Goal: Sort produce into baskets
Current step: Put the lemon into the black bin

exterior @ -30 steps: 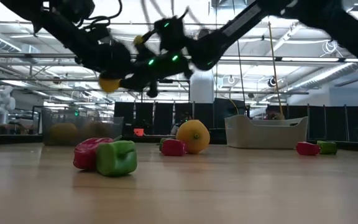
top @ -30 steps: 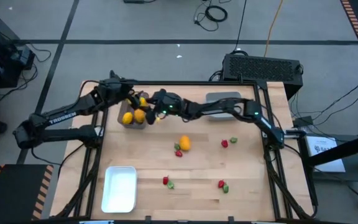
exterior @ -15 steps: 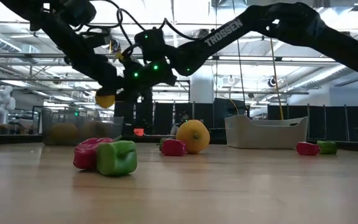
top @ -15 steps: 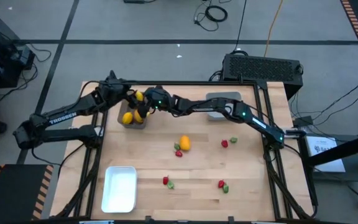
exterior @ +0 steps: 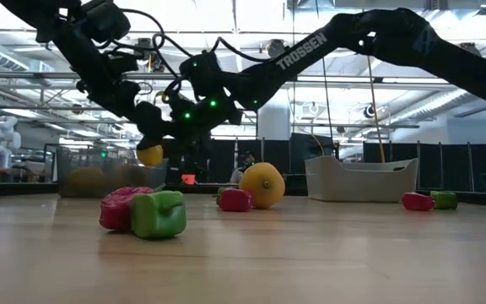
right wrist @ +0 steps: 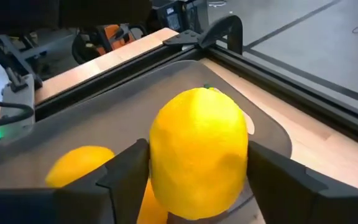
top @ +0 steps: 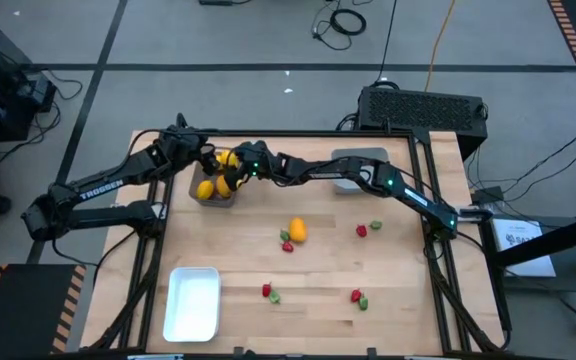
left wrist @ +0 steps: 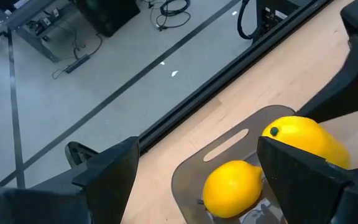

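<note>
Lemon [right wrist: 197, 152] being let go by right gripper [top: 238, 172] above brown-grey basket [top: 214, 197]; left gripper [top: 206, 160] spread empty.

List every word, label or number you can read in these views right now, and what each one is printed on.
"TROSSEN": white letters on the left arm, high view.
"TROSSEN": white letters on the right arm, low view.
A white sheet beside the table's right edge carries print too small to read.
Nothing legible on the produce, the baskets or in the wrist views.

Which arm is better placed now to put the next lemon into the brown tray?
Right. The right gripper is letting go of a lemon above the brown tray, while the left gripper is open and empty beside it.
</note>
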Motion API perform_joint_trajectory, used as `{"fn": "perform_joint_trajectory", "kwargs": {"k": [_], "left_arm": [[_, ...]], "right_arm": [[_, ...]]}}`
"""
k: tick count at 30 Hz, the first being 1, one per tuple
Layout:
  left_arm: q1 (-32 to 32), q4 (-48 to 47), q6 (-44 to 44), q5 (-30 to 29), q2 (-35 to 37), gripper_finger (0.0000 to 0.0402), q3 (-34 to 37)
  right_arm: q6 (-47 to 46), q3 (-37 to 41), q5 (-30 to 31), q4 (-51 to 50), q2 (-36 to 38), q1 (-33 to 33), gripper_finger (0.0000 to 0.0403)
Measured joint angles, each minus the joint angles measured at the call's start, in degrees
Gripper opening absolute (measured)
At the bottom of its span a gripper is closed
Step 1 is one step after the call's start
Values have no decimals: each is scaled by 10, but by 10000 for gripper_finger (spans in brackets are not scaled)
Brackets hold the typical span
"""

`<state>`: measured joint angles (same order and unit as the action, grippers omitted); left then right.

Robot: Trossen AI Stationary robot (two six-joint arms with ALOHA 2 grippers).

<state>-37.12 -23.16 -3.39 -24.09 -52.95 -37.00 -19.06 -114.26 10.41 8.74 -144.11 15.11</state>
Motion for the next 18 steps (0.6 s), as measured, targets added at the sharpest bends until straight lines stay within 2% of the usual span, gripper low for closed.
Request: {"fn": "perform_joint_trajectory", "kwargs": {"k": [9, 13, 15, 18], "left_arm": [[0, 0, 1, 29, 0, 334, 0], [0, 0, 1, 29, 0, 334, 0], [0, -4, 1, 30, 0, 334, 0], [1, -8, 14, 36, 0, 334, 0]], "right_arm": [[3, 0, -4, -5, 0, 0, 282], [3, 0, -34, -32, 20, 2, 283], [10, 0, -49, -75, 46, 2, 281], [18, -1, -64, -211, 101, 2, 281]]}}
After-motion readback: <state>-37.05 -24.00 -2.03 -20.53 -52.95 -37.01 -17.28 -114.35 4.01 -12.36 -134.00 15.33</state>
